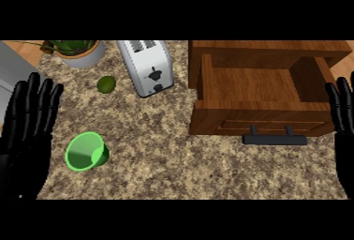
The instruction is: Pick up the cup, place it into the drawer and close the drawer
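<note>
Nothing done yet: green plastic cup [87, 151] lies tipped on the speckled stone counter [173, 164] beside the left hand [27, 122], wooden drawer [259, 91] stands open and empty, right hand [342, 112] beside it, both hands' fingers straight, holding nothing.

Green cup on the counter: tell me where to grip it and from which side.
The green plastic cup lies tipped on the speckled stone counter, its open mouth facing up and to the left. Its rim is probably the best part to pinch, one wall between thumb and fingers. The open left hand is nearest, so come from the left and above, where the mouth faces.
</note>
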Tool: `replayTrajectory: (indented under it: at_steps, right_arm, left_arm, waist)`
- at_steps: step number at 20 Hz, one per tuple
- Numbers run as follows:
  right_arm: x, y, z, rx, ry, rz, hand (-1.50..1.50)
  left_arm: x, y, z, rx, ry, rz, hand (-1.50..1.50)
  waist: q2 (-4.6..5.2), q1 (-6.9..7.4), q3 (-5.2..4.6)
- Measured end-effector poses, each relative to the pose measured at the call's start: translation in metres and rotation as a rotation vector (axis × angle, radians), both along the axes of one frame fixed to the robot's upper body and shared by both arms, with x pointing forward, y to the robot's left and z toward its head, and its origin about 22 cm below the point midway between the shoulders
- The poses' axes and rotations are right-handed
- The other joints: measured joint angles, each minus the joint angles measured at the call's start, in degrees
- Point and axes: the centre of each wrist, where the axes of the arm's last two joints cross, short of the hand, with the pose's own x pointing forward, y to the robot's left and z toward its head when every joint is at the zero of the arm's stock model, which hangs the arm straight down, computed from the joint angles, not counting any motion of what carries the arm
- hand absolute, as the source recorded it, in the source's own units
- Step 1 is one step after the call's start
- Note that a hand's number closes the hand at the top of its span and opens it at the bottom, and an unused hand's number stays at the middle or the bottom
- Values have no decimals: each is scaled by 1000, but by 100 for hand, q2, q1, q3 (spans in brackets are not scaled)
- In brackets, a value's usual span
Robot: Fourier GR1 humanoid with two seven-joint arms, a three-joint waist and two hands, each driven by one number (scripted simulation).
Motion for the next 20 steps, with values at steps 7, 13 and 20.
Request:
replayTrajectory:
  at_steps: [7,13,20]
  right_arm:
    - [4,11,-2,20,53,94,-150]
    - [2,20,-4,79,117,183,-150]
    - [8,28,-2,93,126,198,-150]
  left_arm:
    - [-4,12,-13,-46,33,39,-150]
    - [-10,14,-29,-175,117,34,-150]
    - [-13,12,-25,-206,136,30,-150]
  waist:
    - [-75,-13,162]
    - [-88,-22,188]
    - [-90,-29,195]
